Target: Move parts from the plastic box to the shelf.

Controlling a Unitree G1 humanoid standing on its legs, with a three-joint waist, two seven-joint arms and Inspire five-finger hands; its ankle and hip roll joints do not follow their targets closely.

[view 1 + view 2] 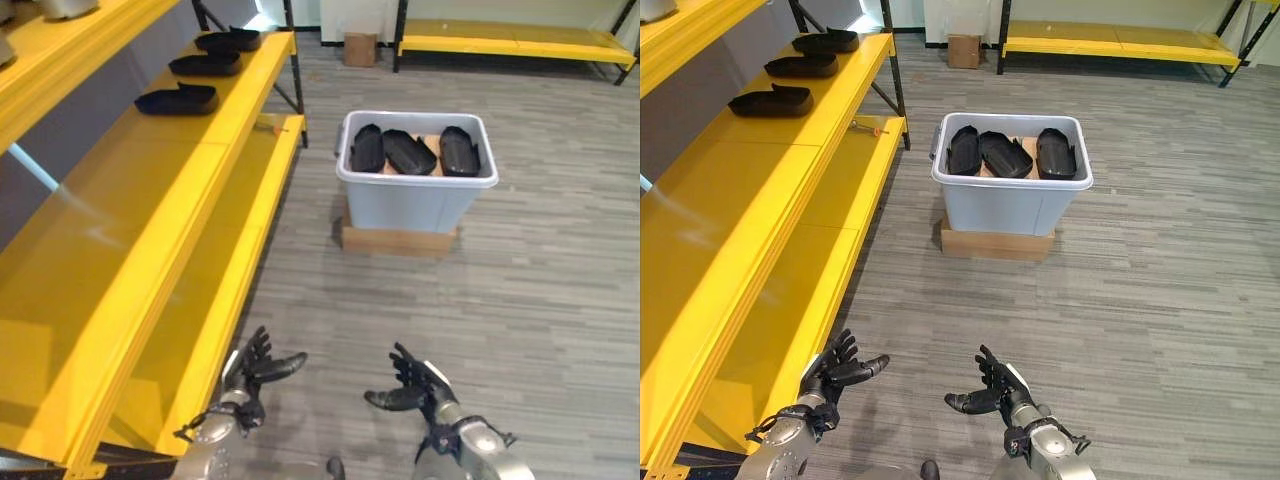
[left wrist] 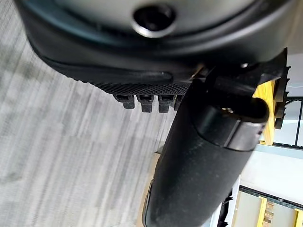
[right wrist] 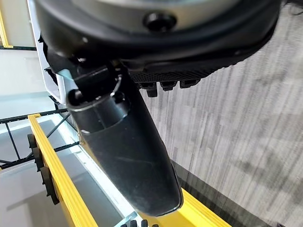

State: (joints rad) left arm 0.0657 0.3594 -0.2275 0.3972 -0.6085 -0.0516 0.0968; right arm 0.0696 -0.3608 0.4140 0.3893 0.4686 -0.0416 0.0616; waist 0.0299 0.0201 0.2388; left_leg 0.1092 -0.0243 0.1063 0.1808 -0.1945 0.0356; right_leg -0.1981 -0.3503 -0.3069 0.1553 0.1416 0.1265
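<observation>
**Empty hands, box well ahead: where this could slip**

Both hands hang low in the frame with nothing in them: the left hand [image 1: 252, 368] at lower left beside the yellow shelf [image 1: 150, 240], the right hand [image 1: 415, 385] at lower centre, each with fingers spread loosely and thumbs out. The plastic box [image 1: 415, 190] sits on a flat cardboard base [image 1: 398, 240] at upper centre, well apart from the hands. Three black parts [image 1: 410, 150] lie flat inside it, packed side by side; three more parts [image 1: 178, 99] already lie along the shelf at upper left.

Risks, as I judge them: the packed parts leave little room for fingers, so a grab may catch two or slip. Leaning on the rim could slide the box off its base. The left arm, close to the shelf edge, may knock it while swinging.
</observation>
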